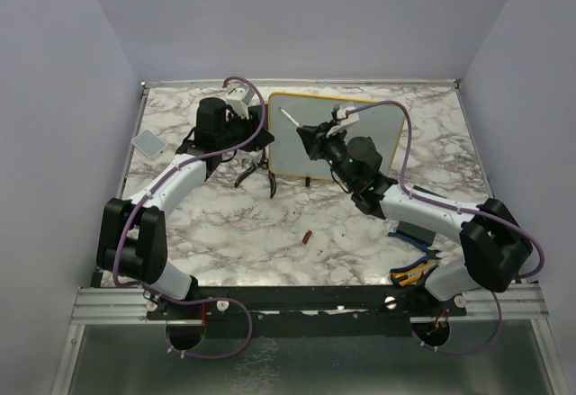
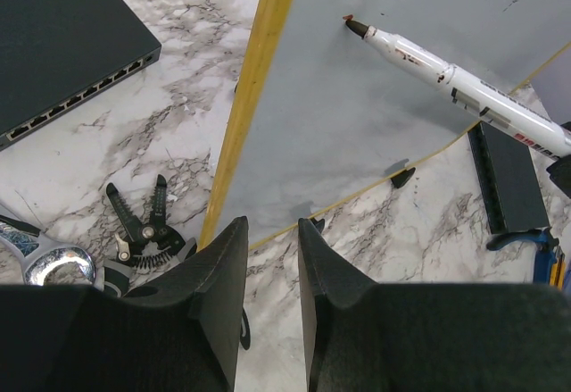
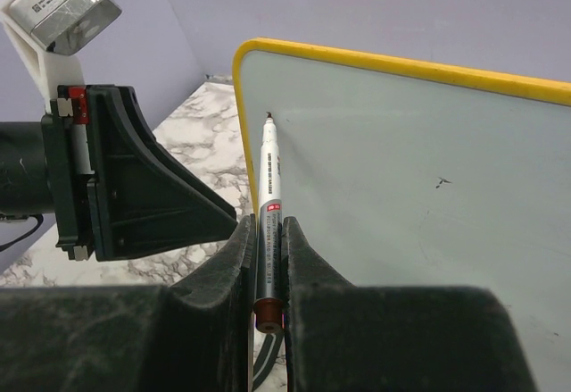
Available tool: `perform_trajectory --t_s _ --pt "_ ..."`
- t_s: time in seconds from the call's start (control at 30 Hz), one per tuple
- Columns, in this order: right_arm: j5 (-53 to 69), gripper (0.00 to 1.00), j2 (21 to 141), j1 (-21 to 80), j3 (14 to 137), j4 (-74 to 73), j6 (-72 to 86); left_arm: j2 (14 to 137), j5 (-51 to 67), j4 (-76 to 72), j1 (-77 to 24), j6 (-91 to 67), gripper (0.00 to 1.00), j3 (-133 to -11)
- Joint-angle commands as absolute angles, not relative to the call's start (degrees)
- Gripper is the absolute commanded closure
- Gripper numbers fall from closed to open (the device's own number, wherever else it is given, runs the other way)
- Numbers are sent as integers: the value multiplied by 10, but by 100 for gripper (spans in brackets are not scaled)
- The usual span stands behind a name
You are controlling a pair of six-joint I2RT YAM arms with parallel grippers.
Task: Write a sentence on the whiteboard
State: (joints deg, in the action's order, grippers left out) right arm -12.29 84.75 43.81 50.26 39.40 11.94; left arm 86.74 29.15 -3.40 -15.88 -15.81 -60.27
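- The marble table (image 1: pixel 270 233) carries everything, and both arms reach out from its near edge toward the far half.
- The whiteboard (image 1: pixel 292 159) sits toward the back of the table, a little right of middle. It is propped at a tilt on small black feet, with its yellow frame showing all round and its face almost bare.
- The right gripper (image 3: pixel 269 222) has its claw pressed together on the barrel of the marker (image 3: pixel 269 164), in front of the board's upper left corner.
- The left gripper (image 2: pixel 270 236) is at the board's left edge, about halfway up. Its claw stands a narrow gap apart, and I cannot tell whether it pinches the frame.
- A black box (image 2: pixel 62 44) lies flat on the table left of the board.
- The marker is uncapped, and its tip rests on the white face just inside that upper left corner.
- Dark-handled pliers (image 2: pixel 143 227) lie just beside the left claw.
- A small reddish piece (image 1: pixel 308 237) lies on the table nearer the arms. It may be a cap, but it is too small to tell.
- Of the sentence, nothing can be read: there is only a dot at the tip and a stray speck or two. I'd say the writing is at its very first stroke, with every word left to do.
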Motion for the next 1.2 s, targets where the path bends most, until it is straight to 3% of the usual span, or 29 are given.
perform_trajectory --t_s 0.0,0.93,1.17 --pt "-144 100 851 444 492 395 117 864 306 -46 -158 -156 71 -599" --pt "-130 100 813 479 468 402 81 849 300 -46 -158 -153 69 -597" --pt "-206 100 803 486 472 398 88 846 298 -46 -158 -152 68 -595"
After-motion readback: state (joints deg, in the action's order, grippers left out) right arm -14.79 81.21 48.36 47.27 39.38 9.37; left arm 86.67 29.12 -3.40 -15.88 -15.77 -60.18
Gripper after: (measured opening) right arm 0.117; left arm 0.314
